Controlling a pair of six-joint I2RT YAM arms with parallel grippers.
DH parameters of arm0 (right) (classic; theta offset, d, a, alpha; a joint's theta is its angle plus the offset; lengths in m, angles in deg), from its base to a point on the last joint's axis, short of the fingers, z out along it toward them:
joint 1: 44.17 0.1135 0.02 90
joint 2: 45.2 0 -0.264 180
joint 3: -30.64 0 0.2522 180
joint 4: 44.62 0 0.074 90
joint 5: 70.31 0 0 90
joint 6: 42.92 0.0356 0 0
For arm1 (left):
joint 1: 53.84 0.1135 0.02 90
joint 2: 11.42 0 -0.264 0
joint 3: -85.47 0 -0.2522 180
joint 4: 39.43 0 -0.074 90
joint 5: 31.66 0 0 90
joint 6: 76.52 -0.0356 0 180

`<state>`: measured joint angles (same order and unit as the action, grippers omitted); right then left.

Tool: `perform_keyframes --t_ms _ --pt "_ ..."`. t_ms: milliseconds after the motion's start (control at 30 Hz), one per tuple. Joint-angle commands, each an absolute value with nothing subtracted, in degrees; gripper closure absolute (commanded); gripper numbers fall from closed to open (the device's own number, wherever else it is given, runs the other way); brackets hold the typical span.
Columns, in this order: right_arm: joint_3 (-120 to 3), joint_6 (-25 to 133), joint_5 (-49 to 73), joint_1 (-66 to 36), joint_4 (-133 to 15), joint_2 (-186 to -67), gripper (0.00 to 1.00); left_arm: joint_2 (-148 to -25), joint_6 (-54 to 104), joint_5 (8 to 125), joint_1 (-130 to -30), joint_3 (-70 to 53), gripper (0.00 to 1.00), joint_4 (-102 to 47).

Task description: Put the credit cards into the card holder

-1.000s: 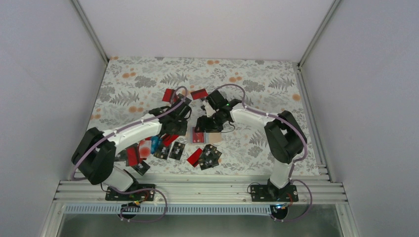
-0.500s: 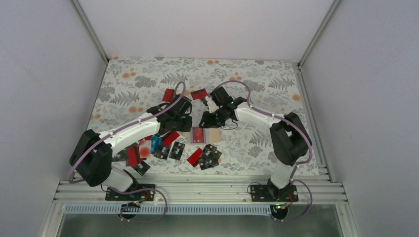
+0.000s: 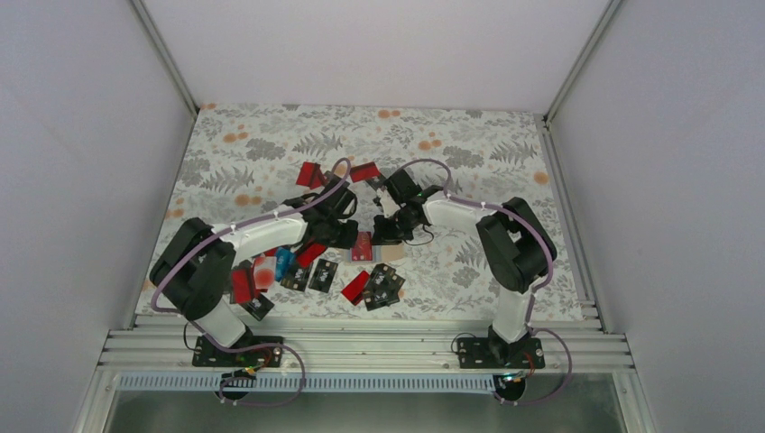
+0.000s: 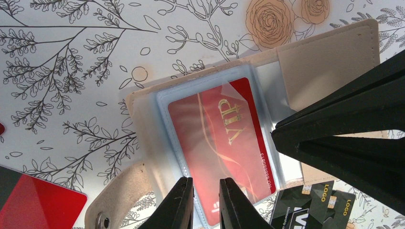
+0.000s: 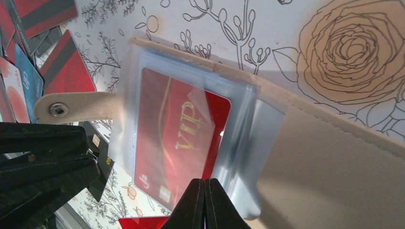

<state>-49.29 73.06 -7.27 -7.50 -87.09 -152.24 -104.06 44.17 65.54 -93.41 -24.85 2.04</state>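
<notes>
The card holder (image 4: pixel 325 62) lies open on the flowered mat, tan flap to one side and clear pockets showing. A red VIP credit card (image 4: pixel 222 138) sits inside the top pocket. My left gripper (image 4: pixel 206 205) hovers over the card's near end with its jaws a narrow gap apart and nothing pinched between them. My right gripper (image 5: pixel 205 205) is shut, with its tip at the card's (image 5: pixel 176 138) edge by the pocket mouth of the card holder (image 5: pixel 334 167). From above, both grippers, left (image 3: pixel 347 236) and right (image 3: pixel 385 231), meet over the card holder (image 3: pixel 390 251).
Loose credit cards lie around: red ones (image 3: pixel 311 173) (image 3: pixel 364 171) behind the arms, black ones (image 3: pixel 311 273) (image 3: pixel 383 284) and a red one (image 3: pixel 356 286) in front, a blue one (image 3: pixel 284 263) under the left arm. The holder's snap strap (image 5: pixel 58 109) sticks out sideways.
My right gripper has gone from open to shut and shifted slightly over the holder. The left arm has swung right, bringing its gripper onto the holder. The red card stays in the pocket.
</notes>
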Motion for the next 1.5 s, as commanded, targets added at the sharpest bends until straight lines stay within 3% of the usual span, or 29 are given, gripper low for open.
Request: perform_keyframes --t_ms 0,1067,1300,1467 --pt "-49.1 71.6 -7.0 -8.1 -85.8 -153.7 0.96 -105.2 44.4 66.0 -93.1 -25.7 0.83 0.1" --pt "-45.8 70.6 -5.9 -9.3 -82.5 -158.6 0.96 -105.2 45.3 65.4 -92.9 -27.4 0.83 -1.4" --pt "-45.1 70.8 -6.4 -9.5 -81.7 -158.9 0.96 -105.2 46.8 66.1 -92.8 -28.8 0.62 -2.6" --pt "-45.1 70.6 -6.4 -9.6 -81.7 -159.0 0.96 -105.6 47.0 66.8 -92.8 -29.6 0.58 -4.0"
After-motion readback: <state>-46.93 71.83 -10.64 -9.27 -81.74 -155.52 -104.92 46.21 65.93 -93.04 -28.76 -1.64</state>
